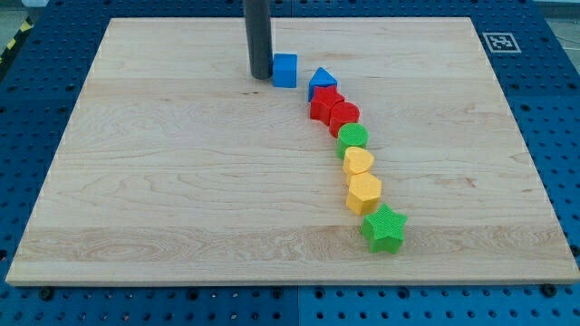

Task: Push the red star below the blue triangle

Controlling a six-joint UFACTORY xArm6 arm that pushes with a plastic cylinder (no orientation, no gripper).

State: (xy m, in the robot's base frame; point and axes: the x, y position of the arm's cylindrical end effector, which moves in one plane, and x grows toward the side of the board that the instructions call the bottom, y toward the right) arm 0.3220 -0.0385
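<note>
The blue triangle (321, 82) lies near the view's top, right of centre. The red star (323, 104) lies just below it, touching it. A red round block (344, 117) touches the star's lower right. A blue cube (285, 70) sits left of the triangle. My tip (258, 75) stands on the board just left of the blue cube, close to touching it, and well left of the red star.
Below the red blocks a chain runs down toward the view's bottom right: a green round block (353, 139), a yellow heart (358, 161), a yellow hexagon (364, 192) and a green star (384, 227). The wooden board (163, 181) rests on a blue perforated table.
</note>
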